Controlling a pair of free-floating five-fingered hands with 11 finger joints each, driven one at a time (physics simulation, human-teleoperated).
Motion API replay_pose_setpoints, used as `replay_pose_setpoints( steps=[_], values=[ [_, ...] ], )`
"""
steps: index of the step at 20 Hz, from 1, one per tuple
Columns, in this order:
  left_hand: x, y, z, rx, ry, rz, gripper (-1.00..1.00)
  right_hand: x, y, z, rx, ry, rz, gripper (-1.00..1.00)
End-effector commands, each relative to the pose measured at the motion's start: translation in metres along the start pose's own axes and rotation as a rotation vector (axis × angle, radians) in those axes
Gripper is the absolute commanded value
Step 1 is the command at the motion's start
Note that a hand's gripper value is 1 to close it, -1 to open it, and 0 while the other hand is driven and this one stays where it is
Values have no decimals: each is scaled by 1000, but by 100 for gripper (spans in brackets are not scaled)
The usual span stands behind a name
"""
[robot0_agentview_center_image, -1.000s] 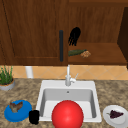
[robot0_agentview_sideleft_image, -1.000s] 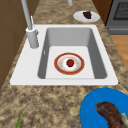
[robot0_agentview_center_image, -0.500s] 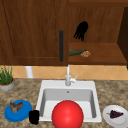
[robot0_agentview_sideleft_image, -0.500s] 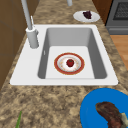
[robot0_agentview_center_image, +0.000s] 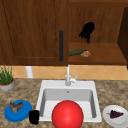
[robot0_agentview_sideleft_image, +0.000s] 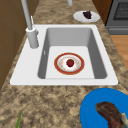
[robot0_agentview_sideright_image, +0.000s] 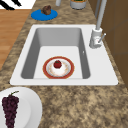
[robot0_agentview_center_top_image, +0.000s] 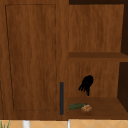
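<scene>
My right hand (robot0_agentview_center_image: 87, 31) floats inside the open right half of the wall cabinet, fingers hanging down loosely and holding nothing. It also shows in the upper view (robot0_agentview_center_top_image: 86, 83). Below it and a little to the left, a green cucumber (robot0_agentview_center_image: 76, 52) and a small brown lump of food (robot0_agentview_center_image: 85, 54) lie on the cabinet shelf (robot0_agentview_center_image: 107, 56), apart from the hand. My left hand (robot0_agentview_center_image: 34, 116) hangs low at the counter's front, between the blue plate (robot0_agentview_center_image: 17, 111) and the sink (robot0_agentview_center_image: 68, 85); its straight fingers (robot0_agentview_sideright_image: 11, 4) show in the right side view.
The left cabinet door (robot0_agentview_center_image: 32, 30) is closed, with a dark handle (robot0_agentview_center_image: 61, 45). In the basin a red-rimmed plate (robot0_agentview_sideleft_image: 60, 68) holds a small red fruit (robot0_agentview_sideleft_image: 70, 62). A red ball (robot0_agentview_center_image: 67, 115) shows at the sink's front. Nearby are the faucet (robot0_agentview_center_image: 68, 77), a white plate of grapes (robot0_agentview_center_image: 115, 115) and a potted plant (robot0_agentview_center_image: 6, 78).
My right hand has risen and moved right, away from the cucumber and the brown food on the shelf. Nothing else has moved.
</scene>
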Motion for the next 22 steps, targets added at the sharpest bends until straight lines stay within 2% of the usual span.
replay_pose_setpoints(
  steps=[1, 9, 22],
  values=[
    [0, 0, 0, 0, 0, 0, 0, -9, 25, 19, -31, 5, 16, -100],
    [0, 0, 0, 0, 0, 0, 0, -26, 73, 63, -80, 20, 37, -100],
    [0, 0, 0, 0, 0, 0, 0, -64, 163, 109, -193, 81, 113, -100]
  ],
)
